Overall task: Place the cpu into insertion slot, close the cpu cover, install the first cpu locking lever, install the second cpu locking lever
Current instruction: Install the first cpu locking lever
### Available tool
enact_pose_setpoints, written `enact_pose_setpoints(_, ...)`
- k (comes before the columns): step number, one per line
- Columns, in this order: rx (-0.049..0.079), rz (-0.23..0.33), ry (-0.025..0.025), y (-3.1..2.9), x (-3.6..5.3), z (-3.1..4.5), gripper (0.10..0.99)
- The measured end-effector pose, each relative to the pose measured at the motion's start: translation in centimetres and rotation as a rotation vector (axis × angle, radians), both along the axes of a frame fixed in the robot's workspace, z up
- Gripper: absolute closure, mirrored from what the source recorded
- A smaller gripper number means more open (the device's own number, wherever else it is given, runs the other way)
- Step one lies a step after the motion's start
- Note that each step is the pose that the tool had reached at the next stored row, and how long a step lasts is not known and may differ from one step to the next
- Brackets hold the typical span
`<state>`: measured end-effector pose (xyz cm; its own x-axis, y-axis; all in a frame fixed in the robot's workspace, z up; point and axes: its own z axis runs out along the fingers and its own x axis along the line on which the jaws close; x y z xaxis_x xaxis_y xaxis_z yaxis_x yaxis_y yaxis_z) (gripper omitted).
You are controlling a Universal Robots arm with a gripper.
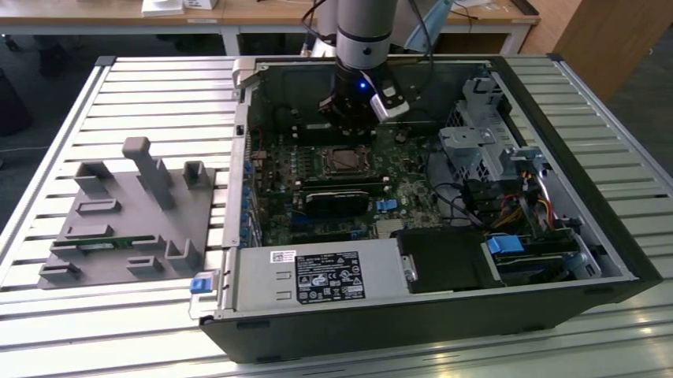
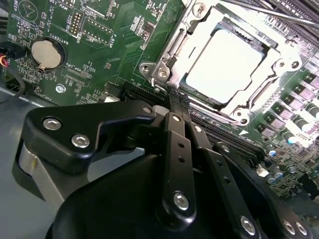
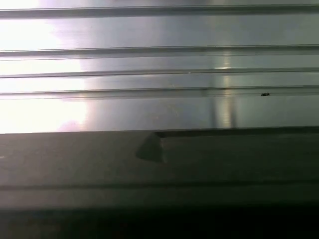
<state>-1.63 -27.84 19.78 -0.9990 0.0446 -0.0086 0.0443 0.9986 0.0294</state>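
Cpu [image 2: 225,64] flat in socket, cpu cover [image 2: 187,35] down

This looks like a lab: an open computer case [image 1: 421,205] sits on a metal slatted table [image 1: 63,118] (wooden desks [image 1: 263,16] far behind).

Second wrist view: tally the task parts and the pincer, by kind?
Square silvery-topped cpu, in the socket: 1
Silvery metal-frame cpu cover, down around the chip: 1
Black robot pincer, at the socket's edge: 1
Total: 3
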Motion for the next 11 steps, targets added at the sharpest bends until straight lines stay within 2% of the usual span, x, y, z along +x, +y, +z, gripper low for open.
enact_pose_setpoints(7, 0.0, 0.0, 0.0, 0.0, 0.03, -0.15, 0.98)
enact_pose_setpoints(11, 0.0, 0.0, 0.0001, 0.0, 0.03, 0.37, 0.98)
